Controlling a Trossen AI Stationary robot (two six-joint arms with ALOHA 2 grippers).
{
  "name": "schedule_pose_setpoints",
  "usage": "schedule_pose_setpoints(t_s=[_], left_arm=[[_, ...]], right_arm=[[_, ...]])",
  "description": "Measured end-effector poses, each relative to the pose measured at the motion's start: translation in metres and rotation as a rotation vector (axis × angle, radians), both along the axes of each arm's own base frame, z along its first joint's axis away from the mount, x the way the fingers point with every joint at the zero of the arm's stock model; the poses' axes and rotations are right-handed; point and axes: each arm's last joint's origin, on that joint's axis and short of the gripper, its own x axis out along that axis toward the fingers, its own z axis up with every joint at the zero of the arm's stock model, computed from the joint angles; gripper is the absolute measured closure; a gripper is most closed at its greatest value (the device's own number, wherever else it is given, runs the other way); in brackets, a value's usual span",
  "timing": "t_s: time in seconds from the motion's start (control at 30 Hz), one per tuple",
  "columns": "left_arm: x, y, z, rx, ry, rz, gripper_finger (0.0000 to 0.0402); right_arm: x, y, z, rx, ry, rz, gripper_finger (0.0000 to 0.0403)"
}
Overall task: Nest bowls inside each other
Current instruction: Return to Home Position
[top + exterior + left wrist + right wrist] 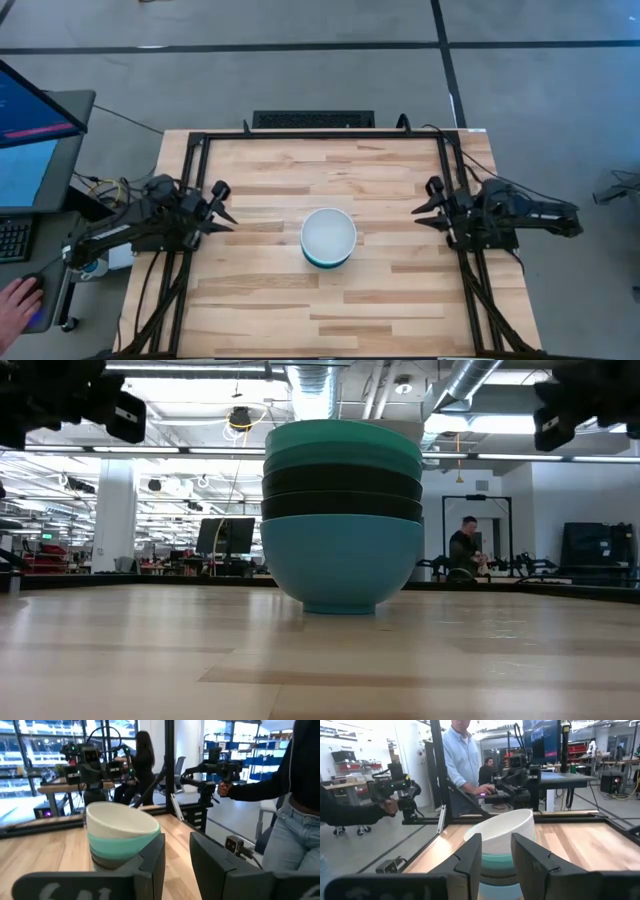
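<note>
Nested bowls (pixel 328 238), white topmost, at table (pixel 400 300) centre

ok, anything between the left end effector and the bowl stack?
Nothing. In the high view, only bare wooden table lies between the left end effector and the bowl stack, which stands at mid-table.

We recorded bright, even overhead lighting; ceiling strips (pixel 190 450) glared in the low view; the bowls (pixel 342 510) shadowed the desk (pixel 320 680) faintly.

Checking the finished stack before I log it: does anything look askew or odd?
The white bowl topping the stack sits tilted in both wrist views, not level in the turquoise bowl beneath. Nothing else stands out.
</note>
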Motion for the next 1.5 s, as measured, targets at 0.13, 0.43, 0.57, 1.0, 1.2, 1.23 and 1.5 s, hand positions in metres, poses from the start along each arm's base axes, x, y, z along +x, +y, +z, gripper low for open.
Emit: schedule_pose_setpoints(t_s=[0.13,0.43,0.57,1.0,1.2,1.23,1.5], left_arm=[[0.002,0.001,-0.007,-0.009,0.007,0.011,0.0321],[0.007,0.003,-0.024,0.014,-0.038,0.026,0.0321],[0.008,0.005,-0.029,-0.008,-0.062,0.056,0.0321],[0.01,0.01,-0.035,-0.098,0.009,0.221,0.0321],[0.011,0.015,-0.044,-0.318,0.13,0.392,0.0321],[0.011,0.016,-0.044,-0.338,0.13,0.415,0.0321],[0.011,0.018,-0.045,-0.367,0.129,0.501,0.0321]], right_arm=[[0.007,0.0,-0.016,0.014,-0.009,0.0,0.0274],[0.012,-0.001,-0.028,-0.003,-0.046,-0.008,0.0274],[0.015,-0.001,-0.036,-0.003,-0.067,-0.032,0.0274],[0.016,-0.007,-0.041,0.039,-0.037,-0.212,0.0274],[0.017,-0.007,-0.042,0.073,-0.027,-0.209,0.0274],[0.017,-0.007,-0.042,0.073,-0.026,-0.209,0.0274],[0.017,-0.007,-0.042,0.073,-0.025,-0.206,0.0274]])
